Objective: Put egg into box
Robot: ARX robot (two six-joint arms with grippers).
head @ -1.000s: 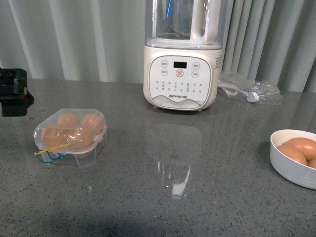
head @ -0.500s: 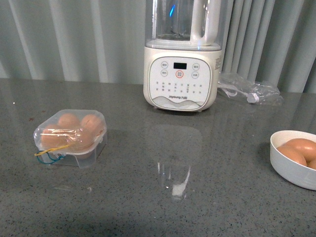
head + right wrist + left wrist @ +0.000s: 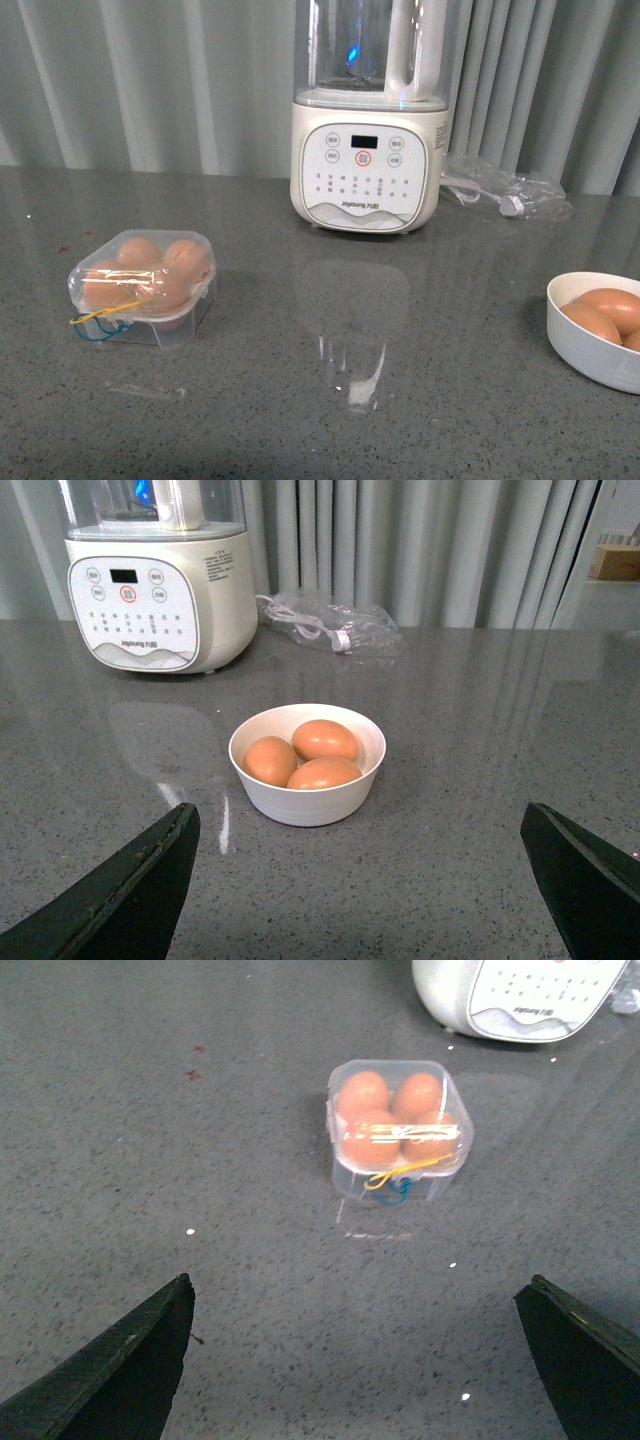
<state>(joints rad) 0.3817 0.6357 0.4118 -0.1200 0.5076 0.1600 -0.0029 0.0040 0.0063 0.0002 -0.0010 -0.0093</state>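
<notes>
i see the box (image 3: 141, 288) shut on the grey desk (image 3: 420, 400), four eggs inside, left of the blender (image 3: 368, 115). both arms' jaws stand wide apart, empty. three eggs lie in the white bowl (image 3: 307, 763); my right jaws face the bowl.

Four eggs (image 3: 400, 1118) in one box (image 3: 345, 1175), three eggs (image 3: 305, 755) in one bowl (image 3: 310, 805), one blender (image 3: 366, 170).

The blender (image 3: 366, 165) carries the brand "Joyoung" under its button panel, with its Chinese name beside it. Its button labels are illegible.
</notes>
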